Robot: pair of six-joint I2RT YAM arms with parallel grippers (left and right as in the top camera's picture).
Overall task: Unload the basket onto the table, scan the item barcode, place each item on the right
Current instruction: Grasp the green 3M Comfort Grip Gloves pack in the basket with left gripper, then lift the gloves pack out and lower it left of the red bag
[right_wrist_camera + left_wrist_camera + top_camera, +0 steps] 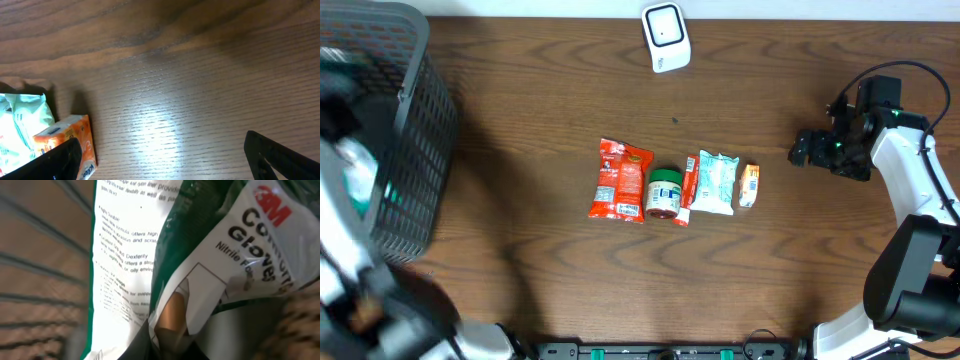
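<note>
The left wrist view is filled by a white and green 3M nitrile glove packet (150,255) with printed text. My left gripper (175,350) is shut on the packet's lower edge, its dark fingers (140,351) pinching the film. From overhead that arm is a white blur inside the black mesh basket (415,150), where a patch of the packet (360,178) shows. The white barcode scanner (665,38) lies at the table's far edge. My right gripper (167,160) hangs open over bare wood, also seen overhead as the right gripper (807,150). No barcode shows on the glove packet.
A row of goods lies mid-table: a red pouch (620,180), a green-lidded jar (664,193), a mint-white packet (716,183) and a small orange box (749,185). The orange box (70,137) sits just left of my right gripper's left finger.
</note>
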